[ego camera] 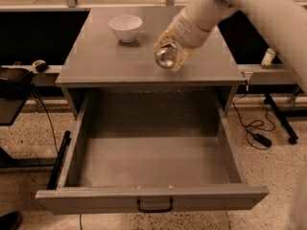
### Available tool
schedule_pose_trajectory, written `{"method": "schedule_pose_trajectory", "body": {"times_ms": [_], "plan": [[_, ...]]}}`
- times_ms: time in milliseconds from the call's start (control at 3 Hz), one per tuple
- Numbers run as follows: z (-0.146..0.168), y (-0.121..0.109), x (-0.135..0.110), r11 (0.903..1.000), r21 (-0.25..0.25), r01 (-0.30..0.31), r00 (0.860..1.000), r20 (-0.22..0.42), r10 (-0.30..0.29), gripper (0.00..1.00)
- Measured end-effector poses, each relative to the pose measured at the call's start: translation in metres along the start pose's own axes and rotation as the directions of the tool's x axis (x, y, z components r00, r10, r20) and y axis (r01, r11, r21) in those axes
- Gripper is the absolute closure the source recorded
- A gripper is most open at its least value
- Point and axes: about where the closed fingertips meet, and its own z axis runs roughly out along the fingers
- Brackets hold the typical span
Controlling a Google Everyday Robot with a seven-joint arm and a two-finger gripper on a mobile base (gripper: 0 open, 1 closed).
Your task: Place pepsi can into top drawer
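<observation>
My gripper [169, 51] is over the front middle of the grey cabinet top [100, 56], shut on the pepsi can [166, 56]. The can lies sideways in the fingers with its silver end facing the camera; its blue side is mostly hidden. It hangs a little above the cabinet top, near the front edge. The top drawer [152, 198] is pulled wide open below, with a flat front panel and a small black handle [154, 206]. Its inside is bare.
A white bowl [125, 28] stands at the back left of the cabinet top. My white arm [249, 4] crosses the upper right. A dark stand [14, 80] is at the left. Cables and a frame leg [268, 114] lie on the floor at the right.
</observation>
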Motion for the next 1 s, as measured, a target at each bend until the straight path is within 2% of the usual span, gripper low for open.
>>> {"method": "schedule_pose_trajectory", "body": {"times_ms": [333, 667, 1000], "plan": [[-0.049, 0.078, -0.048, 0.9848, -0.011, -0.173, 0.984, 0.027, 0.173, 1.0], [-0.061, 0.14, -0.089, 0.9576, -0.052, -0.284, 0.957, 0.054, 0.286, 1.0], [-0.049, 0.171, -0.118, 0.9525, -0.138, -0.271, 0.955, 0.081, 0.284, 1.0]]}}
